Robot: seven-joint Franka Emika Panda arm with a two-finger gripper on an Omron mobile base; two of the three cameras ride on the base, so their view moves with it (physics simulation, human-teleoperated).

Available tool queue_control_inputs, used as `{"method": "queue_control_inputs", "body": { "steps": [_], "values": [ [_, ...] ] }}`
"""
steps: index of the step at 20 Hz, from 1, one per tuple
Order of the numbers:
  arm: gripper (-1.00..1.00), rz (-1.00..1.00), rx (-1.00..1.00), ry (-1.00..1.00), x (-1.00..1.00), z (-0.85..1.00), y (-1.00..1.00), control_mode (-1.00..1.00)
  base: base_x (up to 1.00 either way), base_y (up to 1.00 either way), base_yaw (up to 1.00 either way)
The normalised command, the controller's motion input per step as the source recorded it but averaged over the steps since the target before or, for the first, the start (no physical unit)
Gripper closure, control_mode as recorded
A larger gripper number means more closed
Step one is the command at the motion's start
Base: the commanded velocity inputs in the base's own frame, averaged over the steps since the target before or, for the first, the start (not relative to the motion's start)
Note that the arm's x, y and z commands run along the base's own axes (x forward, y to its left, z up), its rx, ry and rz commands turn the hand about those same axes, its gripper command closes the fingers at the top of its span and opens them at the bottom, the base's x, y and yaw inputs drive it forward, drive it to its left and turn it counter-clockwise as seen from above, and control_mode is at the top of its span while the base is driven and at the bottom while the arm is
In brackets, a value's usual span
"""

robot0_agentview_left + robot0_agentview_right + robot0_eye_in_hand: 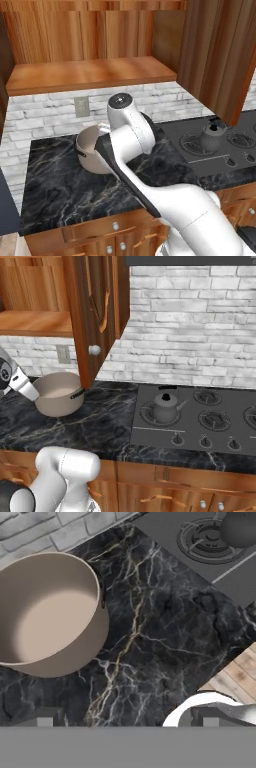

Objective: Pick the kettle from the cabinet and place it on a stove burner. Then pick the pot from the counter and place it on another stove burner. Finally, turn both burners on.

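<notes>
Kettle (pixel 166 405) on burner (pixel 161 415); pot (pixel 59 393) on counter (pixel 100 421)

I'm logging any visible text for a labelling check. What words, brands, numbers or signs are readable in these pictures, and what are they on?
No readable text in any view.
The stove knobs carry no legible markings.
The kettle, the pot, the cabinet door and the wall outlet bear no label or brand.
The counter shows veining only.
</notes>
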Motion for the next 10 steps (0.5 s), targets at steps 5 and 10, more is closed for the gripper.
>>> {"method": "queue_control_inputs", "body": {
  "steps": [5, 10],
  "values": [
    [-1.0, -0.03, 0.04, 0.01, 0.3, -0.17, 0.0, -1.0, 0.0, 0.0, 0.0],
    [-1.0, -0.01, 0.05, 0.02, 0.38, -0.21, -0.01, -1.0, 0.0, 0.0, 0.0]
  ]
}}
